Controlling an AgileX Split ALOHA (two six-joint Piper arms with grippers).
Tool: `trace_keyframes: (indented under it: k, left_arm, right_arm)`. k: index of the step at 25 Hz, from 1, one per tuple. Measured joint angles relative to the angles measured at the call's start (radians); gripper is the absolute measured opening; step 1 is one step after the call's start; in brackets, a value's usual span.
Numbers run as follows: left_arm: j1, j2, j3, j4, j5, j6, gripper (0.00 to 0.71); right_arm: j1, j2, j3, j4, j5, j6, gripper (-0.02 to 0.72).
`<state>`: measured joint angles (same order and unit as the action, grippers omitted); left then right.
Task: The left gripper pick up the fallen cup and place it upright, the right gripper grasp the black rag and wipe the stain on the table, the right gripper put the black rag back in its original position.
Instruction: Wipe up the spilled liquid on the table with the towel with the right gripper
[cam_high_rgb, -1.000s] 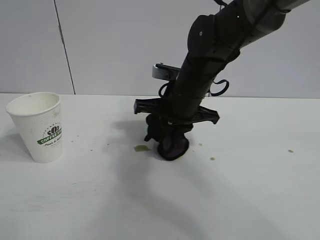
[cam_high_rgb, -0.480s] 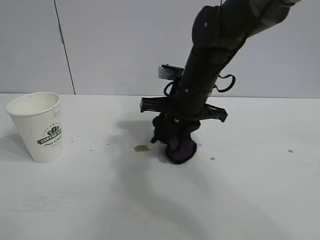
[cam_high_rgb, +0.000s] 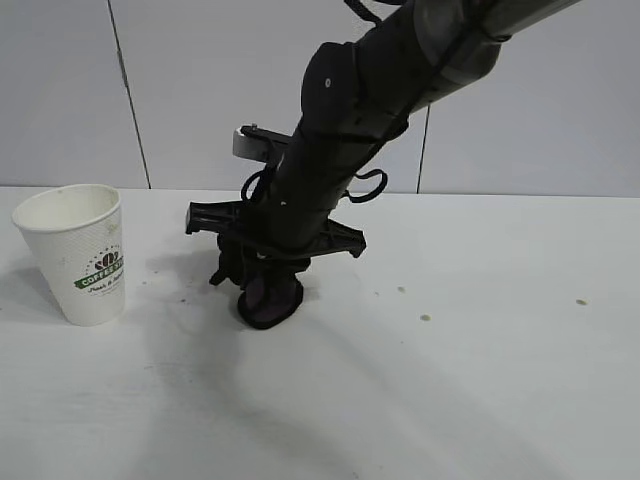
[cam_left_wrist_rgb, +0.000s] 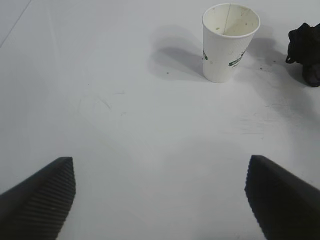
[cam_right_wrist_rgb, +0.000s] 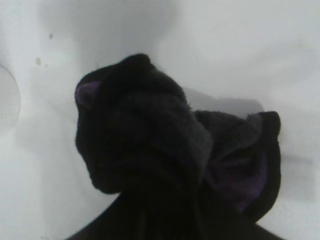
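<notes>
Looking at the exterior view first, I have the right gripper (cam_high_rgb: 262, 290) angled down with its fingers clamped on the black rag (cam_high_rgb: 268, 300), which is pressed as a lump against the table (cam_high_rgb: 480, 400) a little way to the right of the cup (cam_high_rgb: 78, 255). The cup stands upright near the left edge, rim up, green band facing the camera. I cannot make out the stain here; only a few small specks show on the tabletop further right. In the left wrist view, I see the left gripper (cam_left_wrist_rgb: 160, 195) with its fingers spread wide and nothing between them, poised above bare table, well apart from the cup (cam_left_wrist_rgb: 227, 42); the black rag (cam_left_wrist_rgb: 306, 47) sits to the right of the cup. In the right wrist view, the black rag (cam_right_wrist_rgb: 150, 145) fills most of the picture, bunched, purple lining showing at its folds, resting on the table (cam_right_wrist_rgb: 240, 50).
</notes>
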<state>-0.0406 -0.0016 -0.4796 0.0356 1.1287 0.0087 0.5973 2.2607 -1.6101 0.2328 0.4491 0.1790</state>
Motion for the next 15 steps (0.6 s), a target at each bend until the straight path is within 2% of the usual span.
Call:
trace_keyframes:
  k: [5, 9, 15]
  left_arm:
    - [0.000, 0.000, 0.000, 0.000, 0.000, 0.000, 0.664]
    - [0.000, 0.000, 0.000, 0.000, 0.000, 0.000, 0.664]
    - [0.000, 0.000, 0.000, 0.000, 0.000, 0.000, 0.664]
  right_arm:
    - [0.000, 0.023, 0.000, -0.007, -0.036, 0.011, 0.094]
    - [-0.003, 0.024, 0.000, -0.069, -0.037, 0.011, 0.094]
    - [-0.050, 0.024, -0.001, -0.107, 0.026, 0.030, 0.094]
